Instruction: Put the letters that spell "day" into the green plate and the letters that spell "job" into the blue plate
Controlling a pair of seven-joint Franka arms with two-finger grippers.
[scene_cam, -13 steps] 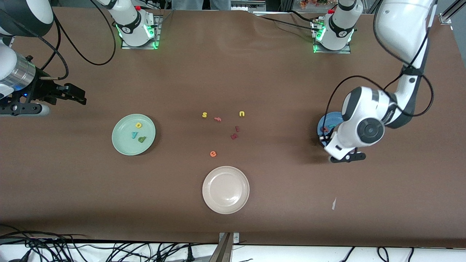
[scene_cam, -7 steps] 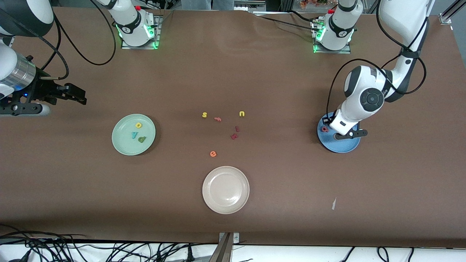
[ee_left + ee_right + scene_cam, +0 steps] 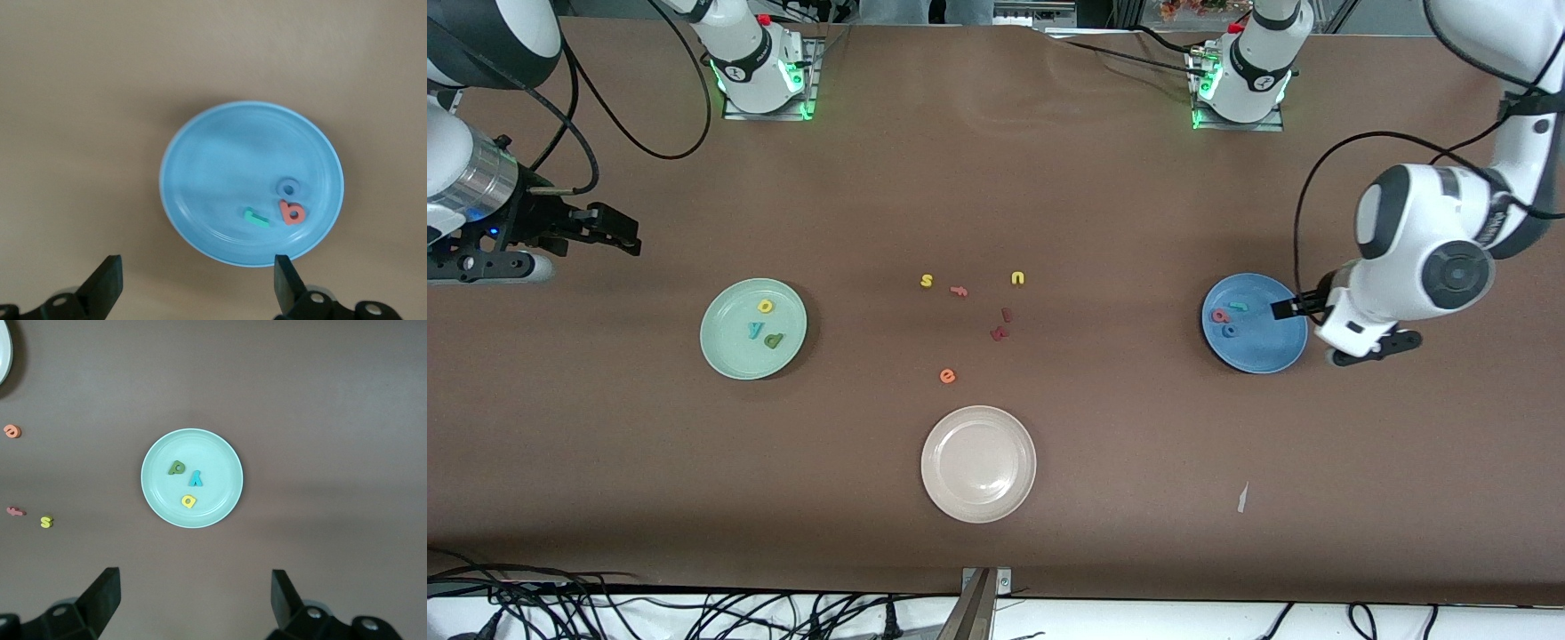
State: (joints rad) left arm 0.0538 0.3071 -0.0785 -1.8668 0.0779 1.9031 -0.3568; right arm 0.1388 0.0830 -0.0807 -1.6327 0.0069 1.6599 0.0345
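Observation:
The blue plate [image 3: 1267, 351] [image 3: 233, 147] holds a teal j [image 3: 1239, 308] [image 3: 256, 217], a blue o [image 3: 1229, 332] [image 3: 288, 188] and a pink-red b [image 3: 1218, 316] [image 3: 292, 213]. My left gripper [image 3: 1343, 325] [image 3: 195, 267] hangs open and empty over the plate's rim, on the side toward the left arm's end of the table. The green plate [image 3: 729, 351] [image 3: 213, 450] holds a yellow a [image 3: 765, 306] [image 3: 189, 501], a teal y [image 3: 755, 330] [image 3: 195, 479] and an olive d [image 3: 774, 340] [image 3: 177, 467]. My right gripper [image 3: 615, 233] [image 3: 193, 580] waits open, high up near its end of the table.
Loose letters lie mid-table: yellow s [image 3: 927, 281], orange f [image 3: 959, 290], yellow u [image 3: 1017, 278], two dark red letters [image 3: 1001, 324] and an orange e [image 3: 947, 376]. A beige plate [image 3: 978, 502] sits nearer the front camera. A white scrap [image 3: 1242, 498] lies near the front edge.
My left gripper has opened and drawn off the blue plate toward its own end of the table, uncovering the three letters in it. The right arm has not moved.

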